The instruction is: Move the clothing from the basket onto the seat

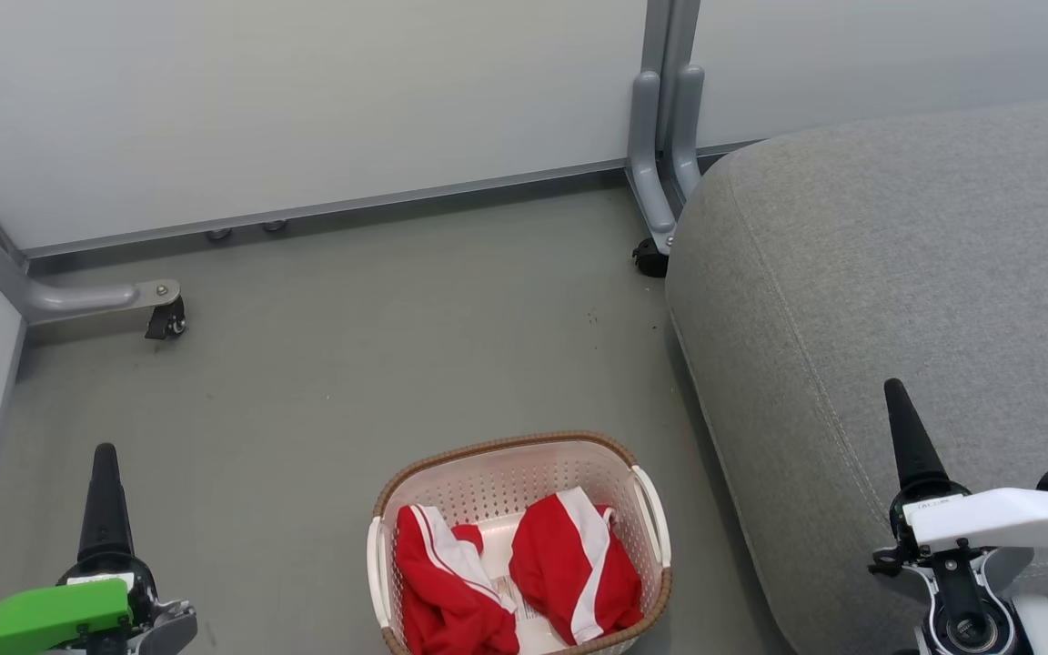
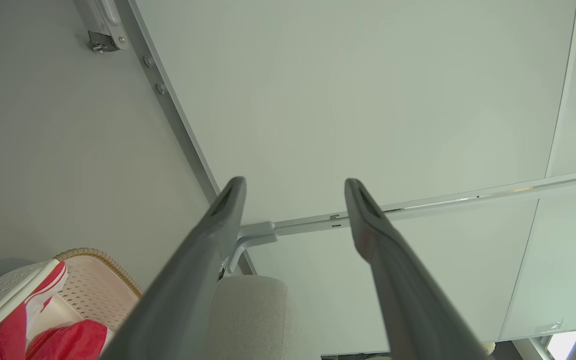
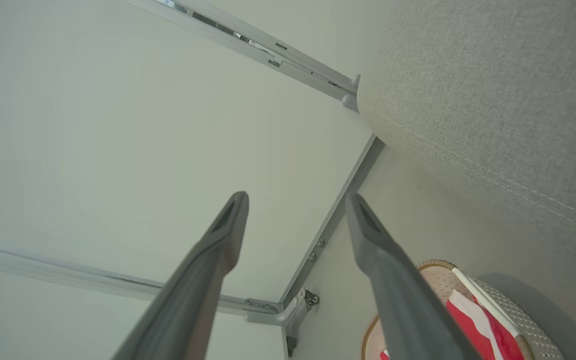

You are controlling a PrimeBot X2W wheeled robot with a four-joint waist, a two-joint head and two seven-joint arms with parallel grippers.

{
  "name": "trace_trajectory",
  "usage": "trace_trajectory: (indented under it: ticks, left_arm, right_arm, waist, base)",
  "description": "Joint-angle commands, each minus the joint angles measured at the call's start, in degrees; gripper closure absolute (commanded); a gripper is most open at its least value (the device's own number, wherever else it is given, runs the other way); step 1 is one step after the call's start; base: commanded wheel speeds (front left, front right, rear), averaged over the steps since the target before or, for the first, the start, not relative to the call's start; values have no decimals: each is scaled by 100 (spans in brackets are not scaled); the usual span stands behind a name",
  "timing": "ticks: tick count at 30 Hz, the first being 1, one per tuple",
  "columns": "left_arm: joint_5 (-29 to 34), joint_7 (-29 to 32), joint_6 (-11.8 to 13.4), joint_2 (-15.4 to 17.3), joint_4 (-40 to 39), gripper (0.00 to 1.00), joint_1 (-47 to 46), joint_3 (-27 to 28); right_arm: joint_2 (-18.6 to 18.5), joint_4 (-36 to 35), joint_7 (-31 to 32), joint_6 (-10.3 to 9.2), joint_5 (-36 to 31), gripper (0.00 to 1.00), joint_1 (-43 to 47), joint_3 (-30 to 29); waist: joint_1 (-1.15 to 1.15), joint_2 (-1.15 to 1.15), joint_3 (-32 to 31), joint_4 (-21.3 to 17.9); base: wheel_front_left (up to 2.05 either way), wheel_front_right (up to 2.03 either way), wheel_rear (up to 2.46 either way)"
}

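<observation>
The cream basket (image 1: 506,446) with a brown woven rim stands on the floor at the bottom centre of the head view. In it lies the clothing, two red garments with white stripes, one on the left (image 1: 447,596) and one on the right (image 1: 574,569). The big light-grey seat (image 1: 897,273) rises right of the basket. My left gripper (image 1: 105,464) hangs at the lower left over bare floor, and its wrist view shows it open (image 2: 293,185) and empty. Over the seat's front edge my right gripper (image 1: 908,409) stands open (image 3: 295,200), holding nothing.
Pale partition walls close the back and left, standing on grey metal feet with castors (image 1: 165,318) (image 1: 649,257). Grey floor (image 1: 351,364) stretches between the basket and the walls. The basket's right handle (image 1: 653,514) sits close to the seat's side.
</observation>
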Motion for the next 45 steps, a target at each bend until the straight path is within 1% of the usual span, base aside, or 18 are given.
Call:
trace_trajectory:
  ticks: [1,7,12,17,22,28,35,39,45]
  left_arm:
    - [181,-61,0,36,-163,0,-24,69]
    - [642,-183,0,40,-359,0,15,156]
    - [1376,-282,0,43,-640,0,108,51]
    - [2149,-376,0,46,-905,0,198,-106]
    - [2920,-467,56,49,-1098,0,306,-447]
    - [3882,-567,264,52,-1244,0,408,-977]
    - [4882,-680,555,56,-1168,0,503,-1501]
    - [5347,-741,724,58,-1061,0,534,-1719]
    - [5801,-830,972,132,-959,0,577,-1980]
  right_arm:
    - [-35,-189,-69,2,-411,0,-111,3]
    - [-38,-401,-194,3,-1503,0,-89,187]
    - [-69,-487,-295,3,-2218,0,-71,347]
    - [-92,-543,-384,3,-2770,0,-59,460]
    - [-129,-588,-480,3,-3277,0,-56,567]
    - [-158,-624,-582,3,-3813,0,-24,715]
    - [-174,-537,-692,3,-4422,0,41,829]
    - [-171,-505,-751,3,-4732,0,48,877]
    - [-174,-451,-844,3,-5195,0,93,952]
  waist:
    - [0,0,-3,-1]
    - [0,0,-21,-4]
    - [0,0,-37,-7]
    - [0,0,-53,-11]
    - [0,0,-67,-17]
    - [0,0,-88,-26]
    - [0,0,-136,-36]
    - [0,0,-163,-43]
    - [0,0,-200,-61]
  base:
    - [0,0,0]
    - [0,0,0]
    - [0,0,0]
    - [0,0,0]
    - [0,0,0]
    - [0,0,0]
    - [0,0,0]
    - [0,0,0]
    - [0,0,0]
